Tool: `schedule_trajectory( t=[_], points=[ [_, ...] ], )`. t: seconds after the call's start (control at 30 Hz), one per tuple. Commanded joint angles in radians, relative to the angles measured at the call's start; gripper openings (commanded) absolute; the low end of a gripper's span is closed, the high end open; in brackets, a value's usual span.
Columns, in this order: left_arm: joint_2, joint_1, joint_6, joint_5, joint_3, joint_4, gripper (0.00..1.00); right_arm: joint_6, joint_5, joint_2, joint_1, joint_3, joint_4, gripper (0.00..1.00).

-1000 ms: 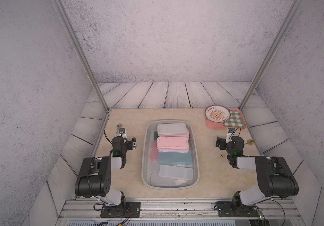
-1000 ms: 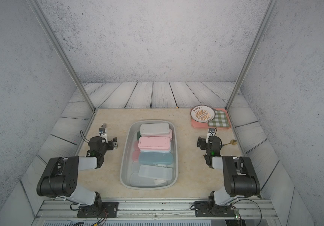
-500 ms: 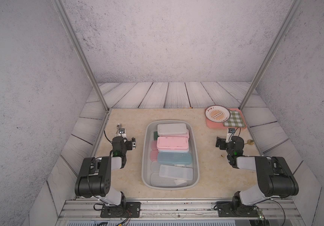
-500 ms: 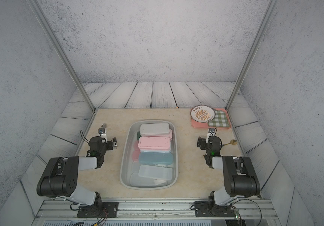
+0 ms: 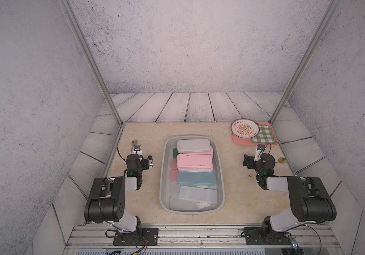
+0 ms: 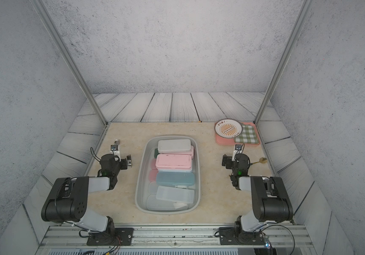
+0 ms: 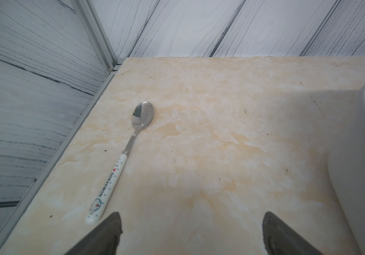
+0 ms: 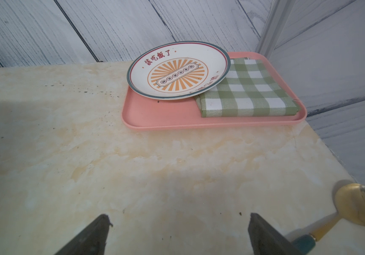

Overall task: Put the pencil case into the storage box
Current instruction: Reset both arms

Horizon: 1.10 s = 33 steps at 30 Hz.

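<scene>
Currently the left gripper (image 7: 191,217) and right gripper (image 8: 179,217) are sitting low over the glossy marbled tabletop (image 7: 199,132), jaws spread wide, gripping nothing. Between them, the smooth grey plastic storage box (image 5: 163,176), round-cornered, is holding flat rectangular pencil cases (image 5: 194,162), stacked in overlapping layers.

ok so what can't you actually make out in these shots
- Top views: bottom cases in the box are buried under the rest; count unclear.
- Top views: green case is mostly under the white case.
- Right wrist view: gold spoon handle is cut off by the frame edge; in top views it runs behind the right arm.
- Left wrist view: only one corner of the box shows.
- Wrist views: left pincer and right pincer show only their tips.
</scene>
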Motion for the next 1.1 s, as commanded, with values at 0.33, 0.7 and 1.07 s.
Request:
schedule_trajectory(
  t=[0.33,0.7,1.07],
  points=[
    [-0.049,-0.005,-0.006,-0.011,-0.138,0.242,1.0,-0.009,-0.003,-0.006,0.003,0.01,-0.003,0.99],
    [-0.051,-0.006,-0.02,-0.047,-0.134,0.23,1.0,-0.009,-0.003,-0.004,0.003,0.011,-0.003,0.99],
    [-0.05,-0.005,-0.025,-0.059,-0.149,0.257,1.0,-0.011,-0.003,-0.004,0.004,0.013,-0.006,0.99]
  ],
)
